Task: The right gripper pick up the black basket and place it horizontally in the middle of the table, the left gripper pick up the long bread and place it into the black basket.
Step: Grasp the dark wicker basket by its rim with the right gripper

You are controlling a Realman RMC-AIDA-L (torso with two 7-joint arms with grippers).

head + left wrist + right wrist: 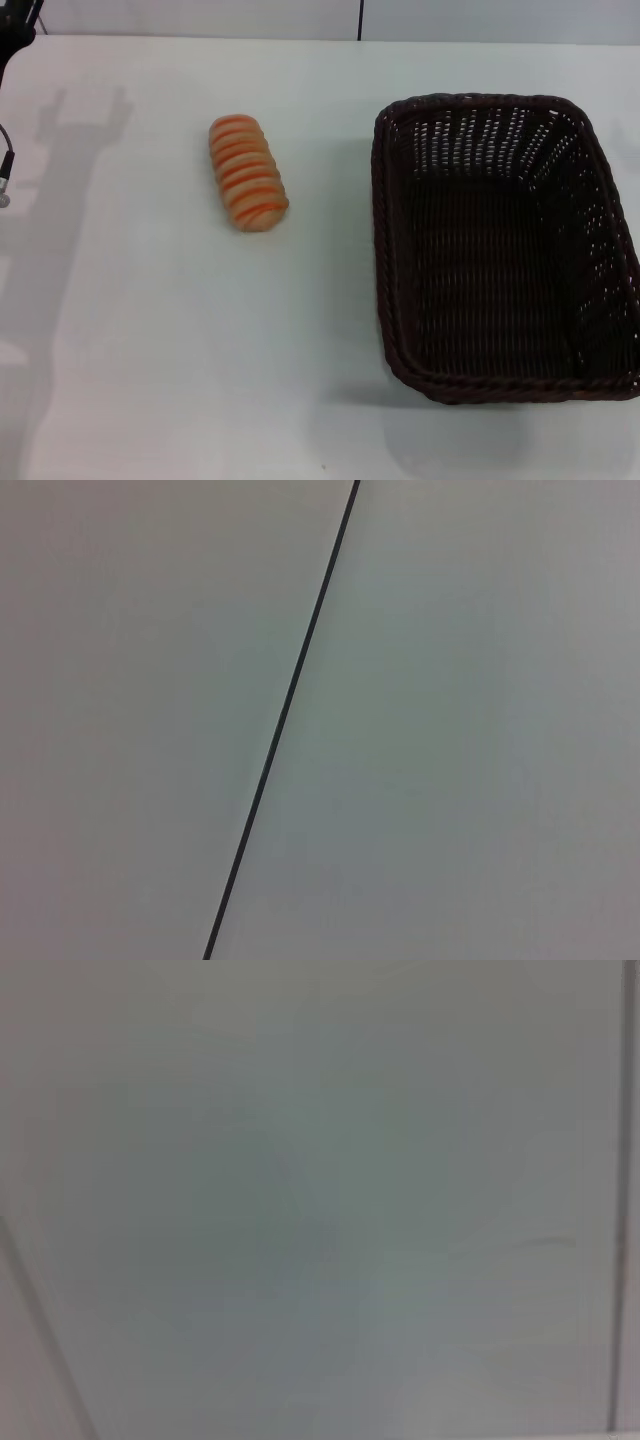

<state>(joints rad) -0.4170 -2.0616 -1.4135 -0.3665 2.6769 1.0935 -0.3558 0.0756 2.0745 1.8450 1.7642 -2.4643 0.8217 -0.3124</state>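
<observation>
The black basket (505, 245) stands empty on the right side of the white table (150, 380), its long side running away from me. The long bread (247, 171) lies on the table left of the basket, apart from it, its length also running away from me. Only a dark part of the left gripper (14, 30) shows at the far left corner of the head view, well away from the bread; its shadow falls on the table beside it. The right gripper is out of view. Both wrist views show only a plain pale surface.
A cable end (5, 175) of the left arm hangs at the left edge. A dark seam (285, 715) crosses the left wrist view. The table's far edge meets a wall with a dark vertical joint (360, 20).
</observation>
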